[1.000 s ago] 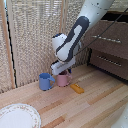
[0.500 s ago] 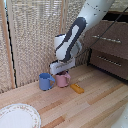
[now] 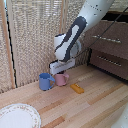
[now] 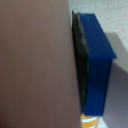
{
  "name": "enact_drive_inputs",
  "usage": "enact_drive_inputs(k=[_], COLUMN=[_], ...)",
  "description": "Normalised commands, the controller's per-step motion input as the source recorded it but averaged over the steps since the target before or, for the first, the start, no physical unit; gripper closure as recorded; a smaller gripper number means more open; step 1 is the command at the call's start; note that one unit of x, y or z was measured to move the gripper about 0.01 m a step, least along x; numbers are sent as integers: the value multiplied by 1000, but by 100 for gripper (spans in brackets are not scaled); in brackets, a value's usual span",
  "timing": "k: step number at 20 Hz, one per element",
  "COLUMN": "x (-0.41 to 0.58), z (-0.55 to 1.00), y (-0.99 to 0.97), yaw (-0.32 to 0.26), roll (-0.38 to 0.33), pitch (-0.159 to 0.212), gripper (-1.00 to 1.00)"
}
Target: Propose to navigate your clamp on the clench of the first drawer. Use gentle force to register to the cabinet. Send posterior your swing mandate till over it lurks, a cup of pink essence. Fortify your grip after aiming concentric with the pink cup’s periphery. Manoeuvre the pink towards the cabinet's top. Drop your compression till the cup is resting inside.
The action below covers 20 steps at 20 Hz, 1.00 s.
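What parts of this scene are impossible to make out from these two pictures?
- Hand, exterior view: its white body hides the fingers, so open or shut is unclear.
- Pink cup, exterior view: too small and blurred to see inside.
- Wrist view: a blurred brownish surface fills most of it; only one blue-tipped finger shows.
- Cabinet, exterior view: cut off by the exterior view's right edge.

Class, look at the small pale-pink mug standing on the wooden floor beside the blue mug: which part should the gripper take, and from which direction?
Grip the small pale-pink mug by its rim, coming straight down. It stands upright with its mouth open upward, the blue mug crowds the exterior view's left side, and the white boxy gripper already hangs just above. Pinch one wall, probably away from the blue mug.
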Motion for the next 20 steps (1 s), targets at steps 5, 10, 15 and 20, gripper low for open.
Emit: enact_drive_inputs(k=[5, 10, 15, 20], x=[113, 144, 88, 62], z=[814, 904, 999, 1000], y=[321, 329, 273, 217], yaw=[-199, -223, -241, -232], roll=[9, -25, -28, -12], pitch=[-76, -57, -25, -9], gripper=[100, 100, 100, 100])
